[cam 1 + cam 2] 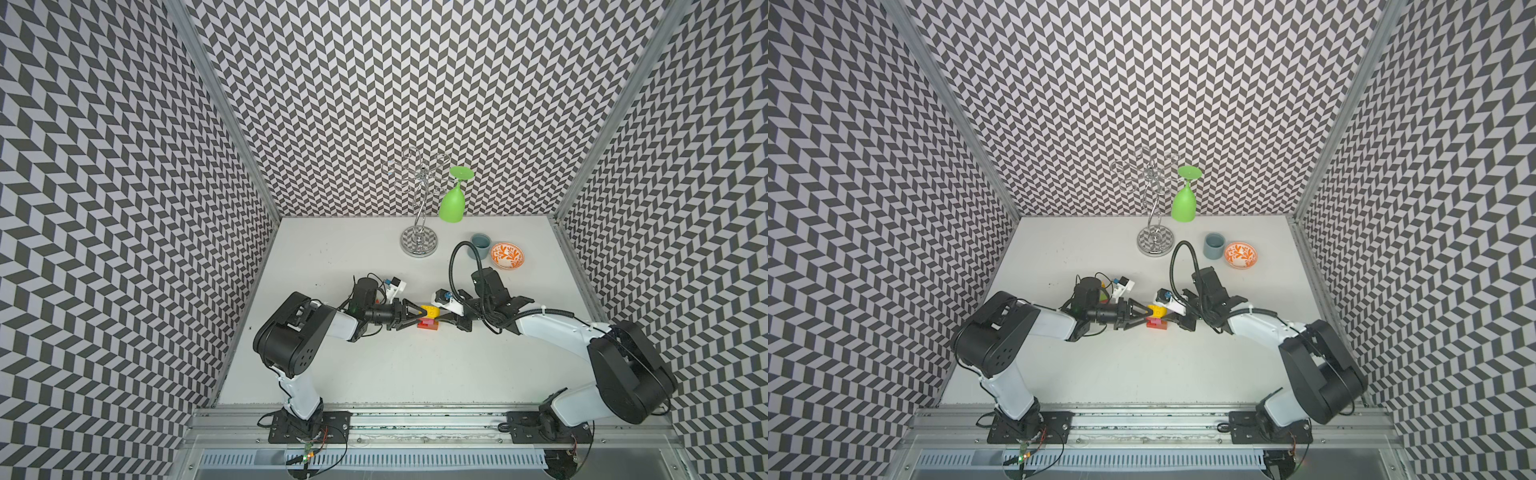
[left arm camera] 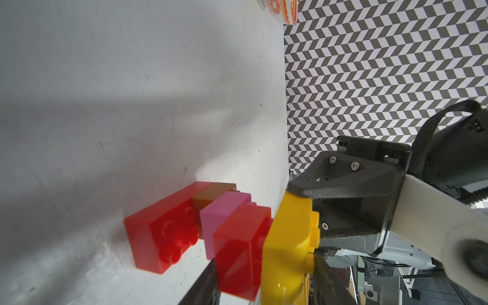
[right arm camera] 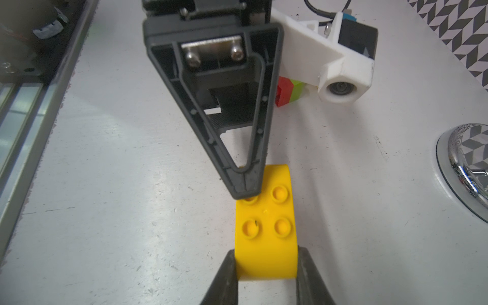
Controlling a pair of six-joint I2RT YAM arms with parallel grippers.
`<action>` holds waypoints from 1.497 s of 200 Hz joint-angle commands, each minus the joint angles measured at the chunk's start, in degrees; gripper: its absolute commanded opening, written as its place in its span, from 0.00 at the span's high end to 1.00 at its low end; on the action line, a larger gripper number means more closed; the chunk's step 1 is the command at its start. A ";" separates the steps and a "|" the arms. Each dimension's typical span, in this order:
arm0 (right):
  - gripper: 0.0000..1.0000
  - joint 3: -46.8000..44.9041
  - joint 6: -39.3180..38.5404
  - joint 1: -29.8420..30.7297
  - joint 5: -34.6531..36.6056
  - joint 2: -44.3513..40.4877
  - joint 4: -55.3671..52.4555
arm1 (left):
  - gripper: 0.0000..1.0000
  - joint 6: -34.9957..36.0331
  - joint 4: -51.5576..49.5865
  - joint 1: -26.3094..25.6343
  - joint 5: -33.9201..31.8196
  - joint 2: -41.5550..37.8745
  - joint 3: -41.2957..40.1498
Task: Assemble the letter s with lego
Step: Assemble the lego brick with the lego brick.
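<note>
My right pincer pinches the yellow brick by its sides. My left pincer faces it with jaws apart around the yellow brick and the small red brick under it. One left fingertip rests on the yellow studs and the other sits low by the small red brick. I cannot tell whether that squeeze has closed.

Below them the pink brick, brown brick and long red brick step down to the table.

To seat the yellow brick well, I judge the right should hold it square while the left presses straight through the stack without twisting, since the stepped stack looks ready to tip.

The seam between the yellow and small red bricks is blurred, so I cannot say it is home. Beyond my left pincer only a far red brick and a green brick peep out. Any others are hidden.
</note>
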 commanded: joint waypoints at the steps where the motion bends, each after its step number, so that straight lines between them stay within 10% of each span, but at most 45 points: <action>1: 0.92 1.38 -0.70 0.30 -0.06 0.86 0.25 | 0.46 1.69 -2.45 0.22 -1.16 1.08 0.31; 299: 0.76 1.54 0.53 0.31 0.14 0.86 0.31 | 0.49 3.49 -5.49 0.20 -1.69 0.93 0.70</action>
